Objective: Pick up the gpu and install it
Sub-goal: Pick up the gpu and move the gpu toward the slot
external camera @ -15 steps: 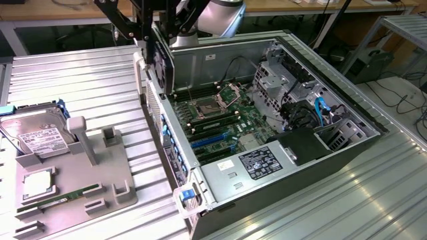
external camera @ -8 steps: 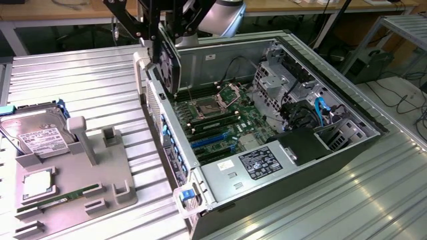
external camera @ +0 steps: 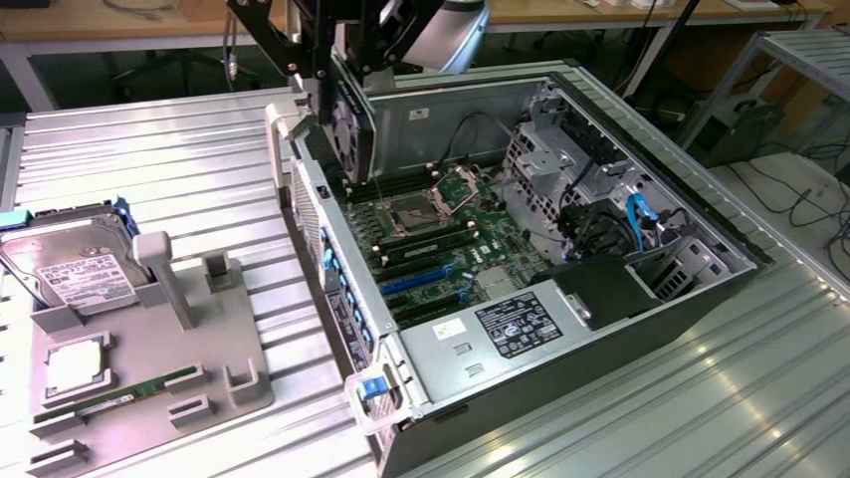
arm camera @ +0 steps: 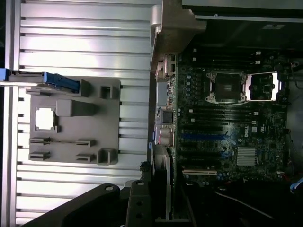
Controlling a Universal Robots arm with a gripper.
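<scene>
My gripper (external camera: 334,68) is shut on the gpu (external camera: 349,124), a card with a black round fan on one face. It hangs on edge above the back end of the open computer case (external camera: 718,289), near the case's rear panel. In the wrist view the gpu (arm camera: 164,176) is seen edge-on below the black gripper (arm camera: 142,201), over the edge of the motherboard (arm camera: 227,127). The blue expansion slots (external camera: 418,281) and a white slot (arm camera: 199,172) on the board lie bare, lower than the card. The card touches nothing in the case.
A grey parts holder (external camera: 226,373) lies at the exterior view's left, with a silver hard drive (external camera: 74,264), a CPU (external camera: 76,363) and a RAM stick (external camera: 126,393). Inside the case are the open CPU socket (external camera: 414,211), drive cage (external camera: 564,159), blue cables (external camera: 640,224) and power supply (external camera: 519,324).
</scene>
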